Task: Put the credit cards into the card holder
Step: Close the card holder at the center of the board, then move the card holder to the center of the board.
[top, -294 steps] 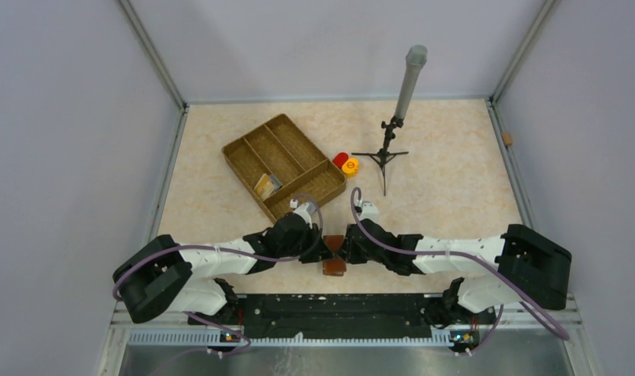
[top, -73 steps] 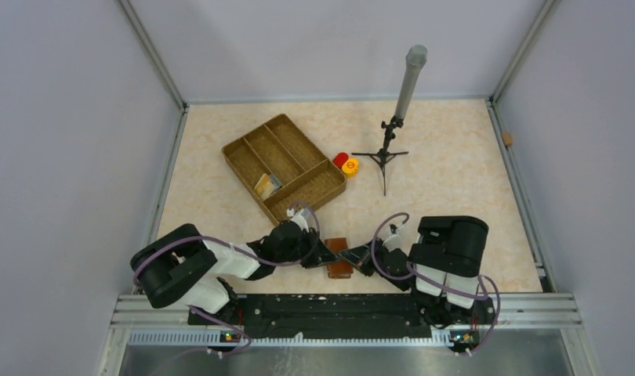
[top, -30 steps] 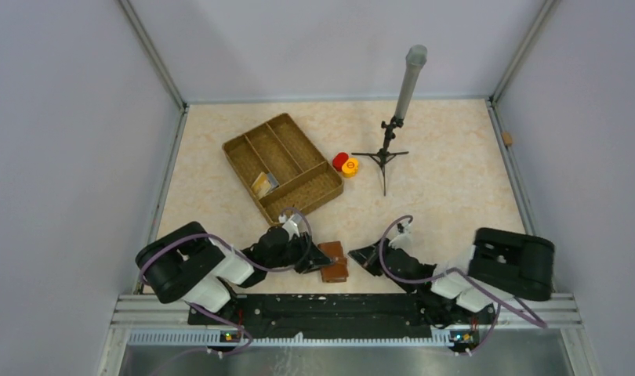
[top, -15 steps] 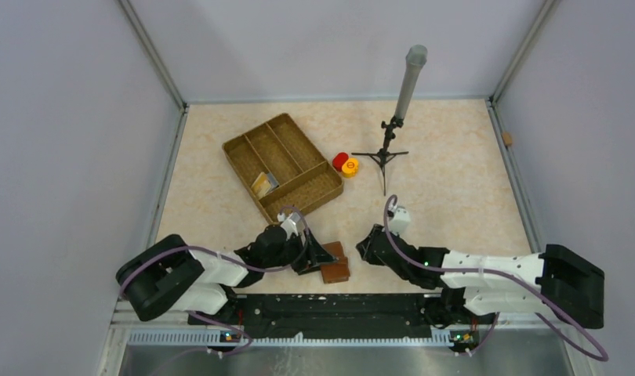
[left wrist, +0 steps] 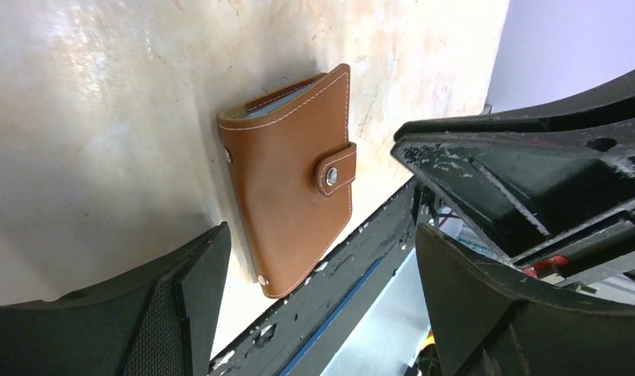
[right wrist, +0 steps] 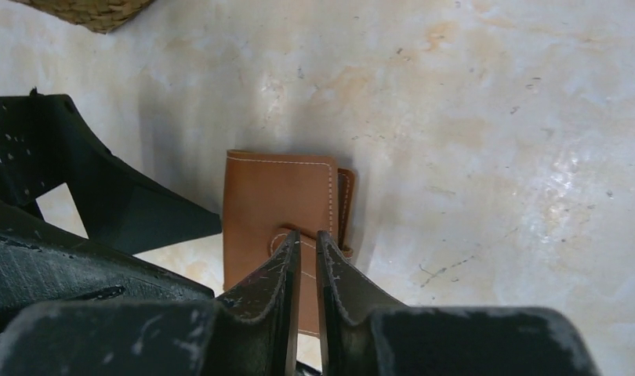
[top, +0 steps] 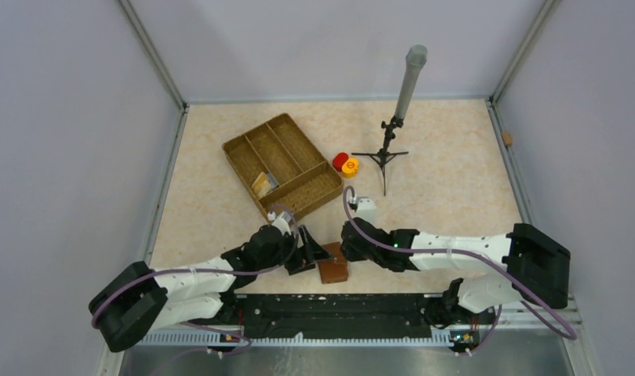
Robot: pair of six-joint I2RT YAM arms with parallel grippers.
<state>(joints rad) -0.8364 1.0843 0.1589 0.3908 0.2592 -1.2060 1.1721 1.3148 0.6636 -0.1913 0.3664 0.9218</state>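
Left end effector (left wrist: pixel 321 229) now wide apart, empty, astride card holder (right wrist: pixel 275 196) — right end effector (right wrist: pixel 308 235) back over it, nearly closed, empty

Lab test cell (grey wall panels (top: pixel 63 117))

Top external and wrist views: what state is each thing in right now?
card holder, folded shut, clasp snapped, flat on the table
credit card, lying in the wicker tray, outside the card holder
left gripper, jaws wide open, empty
right gripper, jaws nearly together, nothing held
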